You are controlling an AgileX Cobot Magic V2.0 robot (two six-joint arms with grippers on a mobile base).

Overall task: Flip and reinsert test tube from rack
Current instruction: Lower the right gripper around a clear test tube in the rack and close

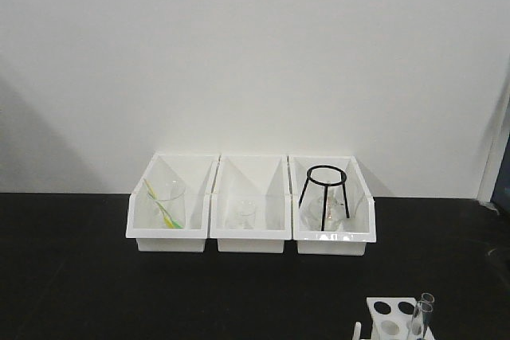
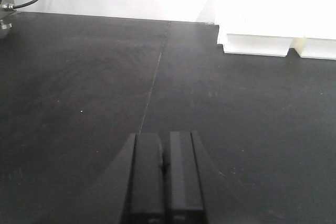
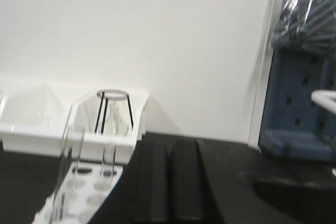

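Your left gripper point(image 2: 164, 148) has its two black fingers pressed flat together and sits low over the matte black worktop point(image 2: 79, 103). A thin seam in the surface runs from just ahead of the fingertips toward the back wall.

Your right gripper point(image 3: 169, 150) is likewise closed, finger against finger, and grips no object. Just to its left in the right wrist view is the small white plastic test-tube rack point(image 3: 86, 195), its top plate pierced with round holes.

Two slim clear glass tubes stand upright in the rack:
- The nearer test tube point(image 3: 71, 174) is closest to the camera.
- The farther test tube point(image 3: 109, 148) is more than one hole beyond it.
- Both are apart from the gripper fingers.
- The open end of either tube is up.

In the front view the rack point(image 1: 388, 318) sits at the lower right edge of the worktop. The pair of tubes point(image 1: 421, 318) is at its right side, close together.

Three open-fronted white plastic bins stand side by side well behind the rack, against the white wall point(image 1: 255, 53):
- The left bin point(image 1: 137, 228) holds a clear glass beaker point(image 1: 169, 201) with a yellow-green striped piece inside.
- The middle bin point(image 1: 249, 243) holds a small clear glass beaker point(image 1: 245, 214).
- The right bin point(image 1: 333, 244) holds a black wire tripod ring stand point(image 1: 325, 171) over a clear glass flask point(image 1: 316, 212).

At the far right of the right wrist view, a blue perforated panel point(image 3: 299, 114) stands under crinkled clear plastic.
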